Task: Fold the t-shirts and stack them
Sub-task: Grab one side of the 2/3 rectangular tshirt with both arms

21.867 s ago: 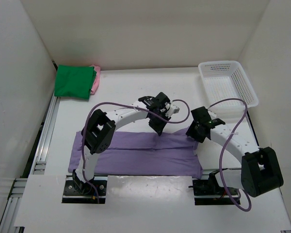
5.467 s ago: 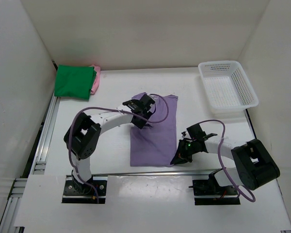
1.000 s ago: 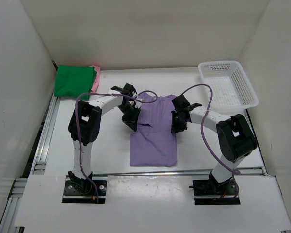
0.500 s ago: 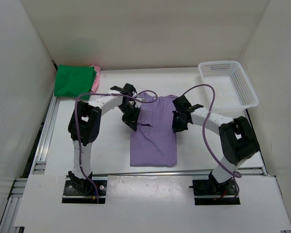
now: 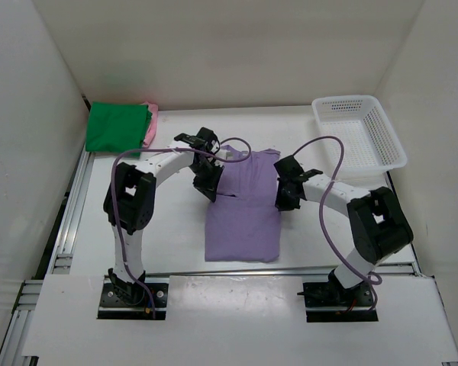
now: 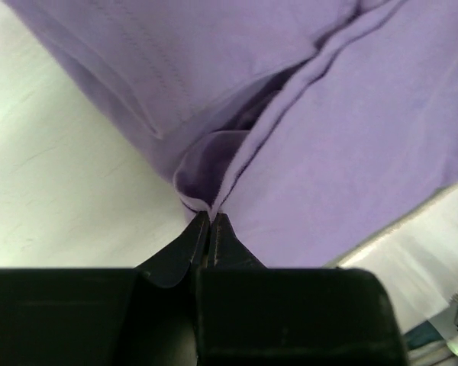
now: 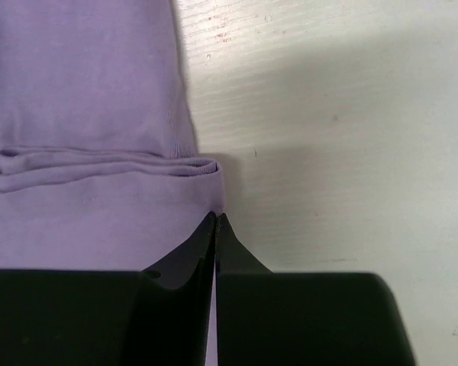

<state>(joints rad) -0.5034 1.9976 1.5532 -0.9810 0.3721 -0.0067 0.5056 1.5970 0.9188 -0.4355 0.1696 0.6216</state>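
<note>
Purple t-shirt (image 5: 241, 217) lies in the middle of the table (image 5: 164, 236), folded to a narrow strip with a cross-crease halfway up. Left gripper (image 6: 211, 217) is pinched shut on the crease's left edge, right gripper (image 7: 215, 217) nipped on its right corner. Matched holds, likely so the next fold carries over evenly. Green t-shirt (image 5: 117, 128) sits on the pink t-shirt (image 5: 151, 126) in the far-left corner, presumably the stack's spot.

Folded shirt (image 5: 241, 217) mid-table between left hand (image 5: 210, 194) and right hand (image 5: 283, 202), stacked shirts (image 5: 117, 127) far-left, basket (image 5: 359, 139) far-right.
</note>
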